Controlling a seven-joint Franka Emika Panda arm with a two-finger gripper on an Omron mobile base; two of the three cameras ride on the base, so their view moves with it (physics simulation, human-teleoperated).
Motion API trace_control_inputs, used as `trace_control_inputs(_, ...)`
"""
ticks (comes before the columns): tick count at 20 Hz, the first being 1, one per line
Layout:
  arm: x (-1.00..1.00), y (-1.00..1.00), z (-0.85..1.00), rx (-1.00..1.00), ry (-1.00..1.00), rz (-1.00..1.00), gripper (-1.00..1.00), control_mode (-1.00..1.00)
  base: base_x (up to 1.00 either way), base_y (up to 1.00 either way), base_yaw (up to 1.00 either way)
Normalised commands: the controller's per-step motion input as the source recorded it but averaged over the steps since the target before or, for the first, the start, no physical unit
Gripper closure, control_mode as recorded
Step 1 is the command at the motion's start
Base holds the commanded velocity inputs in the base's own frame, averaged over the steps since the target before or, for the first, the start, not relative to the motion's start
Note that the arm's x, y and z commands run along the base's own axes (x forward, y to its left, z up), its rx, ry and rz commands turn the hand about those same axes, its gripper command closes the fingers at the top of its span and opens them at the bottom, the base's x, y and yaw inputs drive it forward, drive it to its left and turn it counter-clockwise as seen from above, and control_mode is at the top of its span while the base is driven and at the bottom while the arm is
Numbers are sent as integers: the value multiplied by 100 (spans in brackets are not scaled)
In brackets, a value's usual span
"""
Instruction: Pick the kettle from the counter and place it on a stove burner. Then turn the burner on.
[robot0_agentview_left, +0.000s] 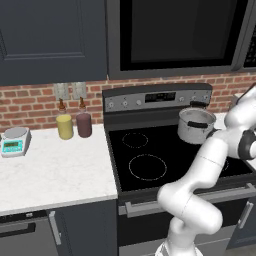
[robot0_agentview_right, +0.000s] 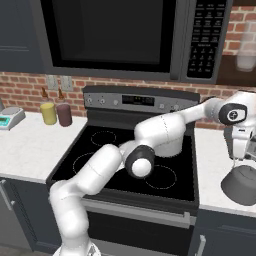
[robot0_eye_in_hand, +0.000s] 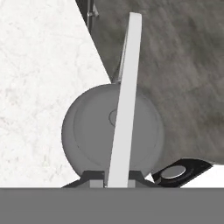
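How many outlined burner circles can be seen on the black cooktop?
3, counting across both base views: a small circle at rear left, a large circle at front left, and one at front right, partly behind the arm. Another may be hidden under the steel pot.

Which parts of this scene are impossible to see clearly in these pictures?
- Gripper fingertips: in the hand view the kettle's handle covers them.
- Kettle spout: in the right base view not to be told; the picture's right edge cuts the body.
- Stove burner on the right side: in the left base view the arm hides it.
- Steel pot: in the right base view mostly behind the arm.
- Stove knob markings: too small.
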Motion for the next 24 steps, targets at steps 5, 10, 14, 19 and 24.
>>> trace_control_inputs(5,-100,31,29,-12,-11,1,100,-100,0,0,0)
trace_control_inputs(10,-87,52,55,-14,-13,7,100,-100,0,0,0)
trace_control_inputs(14,-78,96,31,-20,-15,13,100,-100,0,0,0)
trace_control_inputs(19,-65,100,7,-22,-19,17,100,-100,0,0,0)
trace_control_inputs(24,-55,100,0,-19,-18,20,100,-100,0,0,0)
